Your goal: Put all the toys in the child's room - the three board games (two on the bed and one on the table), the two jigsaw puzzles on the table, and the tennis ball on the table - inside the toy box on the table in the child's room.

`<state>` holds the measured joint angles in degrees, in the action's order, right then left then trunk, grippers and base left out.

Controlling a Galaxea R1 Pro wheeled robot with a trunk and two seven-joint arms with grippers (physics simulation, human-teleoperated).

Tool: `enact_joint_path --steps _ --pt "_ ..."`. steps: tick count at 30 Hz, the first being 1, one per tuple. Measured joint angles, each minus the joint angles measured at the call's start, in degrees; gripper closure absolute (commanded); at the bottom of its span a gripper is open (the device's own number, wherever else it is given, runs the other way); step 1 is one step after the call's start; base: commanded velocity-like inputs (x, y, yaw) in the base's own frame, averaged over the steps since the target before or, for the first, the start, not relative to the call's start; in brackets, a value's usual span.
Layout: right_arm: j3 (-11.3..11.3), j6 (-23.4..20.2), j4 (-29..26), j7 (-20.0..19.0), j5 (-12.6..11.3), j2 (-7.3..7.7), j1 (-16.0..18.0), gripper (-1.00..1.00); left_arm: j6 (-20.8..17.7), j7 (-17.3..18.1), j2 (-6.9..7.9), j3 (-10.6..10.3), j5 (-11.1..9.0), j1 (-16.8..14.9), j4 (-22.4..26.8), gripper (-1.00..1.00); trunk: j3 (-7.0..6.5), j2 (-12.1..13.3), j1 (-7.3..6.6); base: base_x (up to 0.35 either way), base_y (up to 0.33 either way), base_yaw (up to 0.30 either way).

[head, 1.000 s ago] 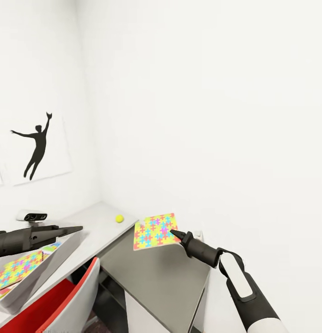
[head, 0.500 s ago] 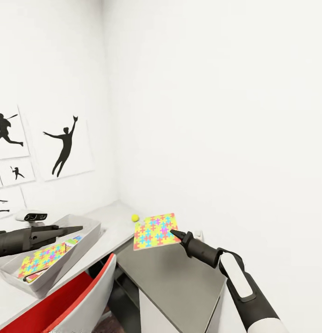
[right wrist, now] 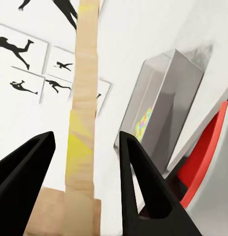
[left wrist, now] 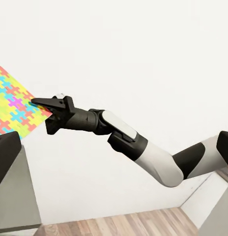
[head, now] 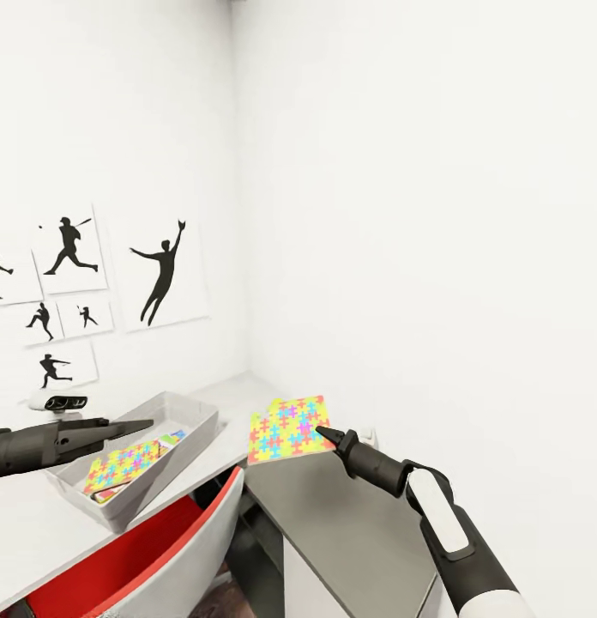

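Toy box (head: 195,433) holds one jigsaw puzzle (head: 131,461) (lying flat).

Toy box (head: 194,418) on table (head: 41,524), puzzle (head: 131,457) inside.

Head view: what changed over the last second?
The camera panned left: toy box, table and wall prints slid rightward in frame, and more prints came into view. The tennis ball seen earlier is now hidden behind the held jigsaw puzzle. Unchanged: right gripper keeps the puzzle clamped in the same pose; left gripper still hovers over the box.
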<state>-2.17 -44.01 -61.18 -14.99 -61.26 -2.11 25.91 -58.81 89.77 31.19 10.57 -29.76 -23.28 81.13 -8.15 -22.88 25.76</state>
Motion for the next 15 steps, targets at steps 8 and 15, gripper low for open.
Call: enact_joint_path --steps 8,15 --pt "0.0 0.0 0.0 0.0 0.0 0.01 0.0 1.0 0.0 0.0 0.0 0.0 0.0 0.0 0.0 -1.0 -0.4 0.0 0.0 0.0 0.0 0.242" --pt "0.0 0.0 0.0 0.0 0.0 0.01 0.0 1.0 0.0 0.0 0.0 0.0 -0.03 0.01 0.0 -1.0 -0.76 0.0 0.0 0.0 0.0 0.242"
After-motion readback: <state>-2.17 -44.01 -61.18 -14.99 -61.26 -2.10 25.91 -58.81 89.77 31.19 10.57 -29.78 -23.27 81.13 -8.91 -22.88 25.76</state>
